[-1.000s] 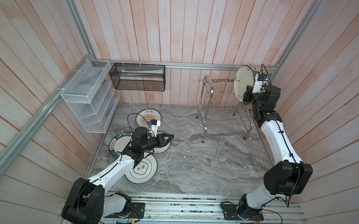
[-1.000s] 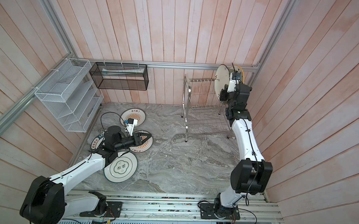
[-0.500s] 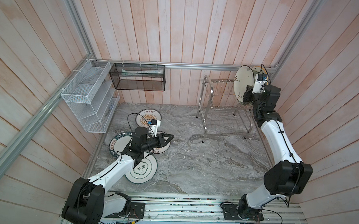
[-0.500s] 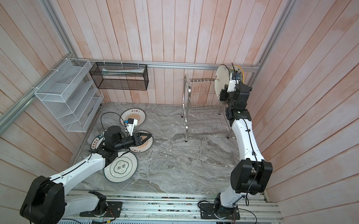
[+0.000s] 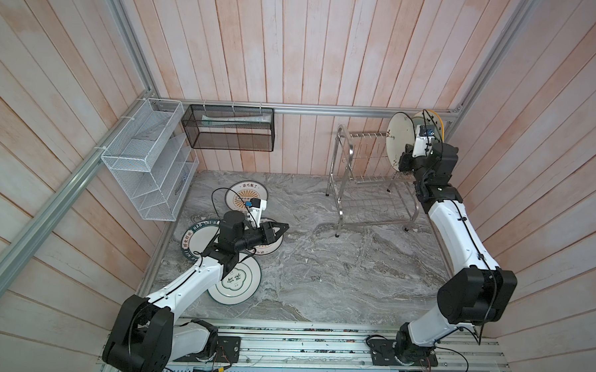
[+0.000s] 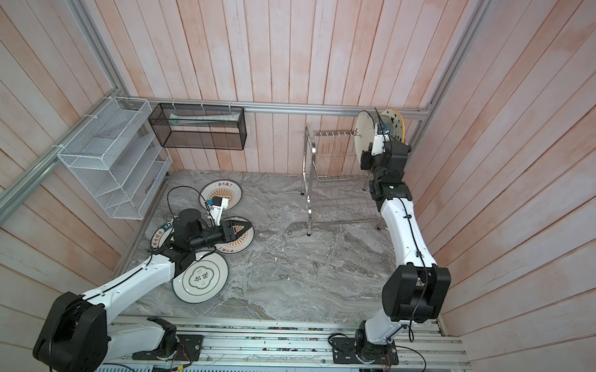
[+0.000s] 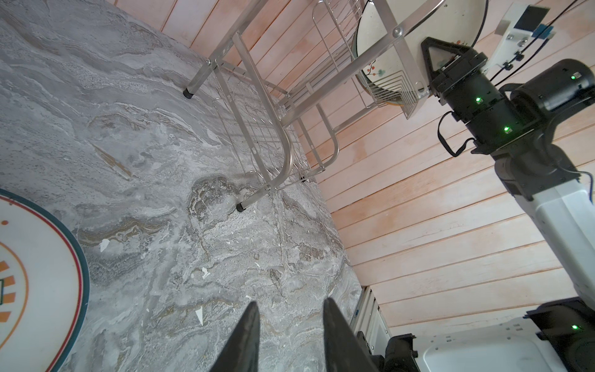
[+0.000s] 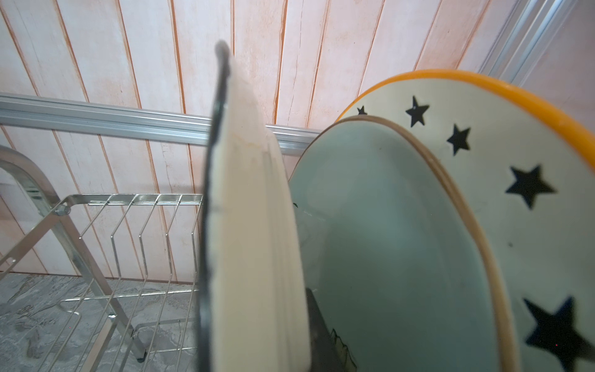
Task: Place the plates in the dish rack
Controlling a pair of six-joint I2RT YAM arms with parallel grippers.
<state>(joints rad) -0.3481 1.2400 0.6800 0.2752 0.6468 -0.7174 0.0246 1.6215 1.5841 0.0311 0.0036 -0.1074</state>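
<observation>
So the right pincer (image 5: pixel 403 162) is up at the far right corner, clamped nearly shut on the rim of the cream plate (image 5: pixel 395 136). The plate stands upright on edge, with the pincer gripping it low on the near side. In the right wrist view the cream plate (image 8: pixel 251 209) fills the middle edge-on, with a dark finger visible only on its right face.

It sits at the right end of the dish rack (image 5: pixel 339 168), on the top tier. In the left wrist view its bottom edge looks to be down among the prongs, but I can't tell if it's fully seated. Just right of it are the pale-blue plate (image 8: pixel 386 241) and then the star plate (image 8: pixel 531 209) with the yellow rim, both upright in the rack. The slots to the left of the cream plate are bare.

The left pincer (image 5: pixel 281 229) is well above the worktop (image 5: pixel 337 275) on the left, pointing right, partly open and holding nothing. Its tips poke just past the right rim of a sunburst plate (image 5: pixel 269 249) lying flat under it. Three more lie flat close by:
- another sunburst plate (image 5: pixel 246 195) farther back
- the green-lettered plate (image 5: pixel 192 237) to the left
- the green-ringed plate (image 5: pixel 240 284) nearer, partly under the arm
</observation>
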